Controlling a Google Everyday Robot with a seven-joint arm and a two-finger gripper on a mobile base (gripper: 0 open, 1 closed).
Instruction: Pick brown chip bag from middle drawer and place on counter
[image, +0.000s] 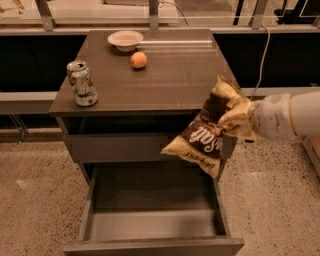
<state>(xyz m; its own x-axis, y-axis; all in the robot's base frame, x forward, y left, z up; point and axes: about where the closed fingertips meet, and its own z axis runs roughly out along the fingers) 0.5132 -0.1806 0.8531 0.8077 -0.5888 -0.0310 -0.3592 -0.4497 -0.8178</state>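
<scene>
The brown chip bag (206, 131), dark brown with cream-yellow ends and white script, hangs tilted in the air at the counter's front right corner, above the drawer. My gripper (239, 121) comes in from the right on a white arm and holds the bag by its upper right side. The middle drawer (152, 220) is pulled open below, its grey floor bare. The counter (165, 80) is the dark glossy top of the cabinet, behind and left of the bag.
On the counter stand a soda can (82, 83) at the front left, an orange (139, 60) near the back middle, and a white bowl (125, 39) at the back. A cable (261, 55) hangs at the right. Speckled floor surrounds the cabinet.
</scene>
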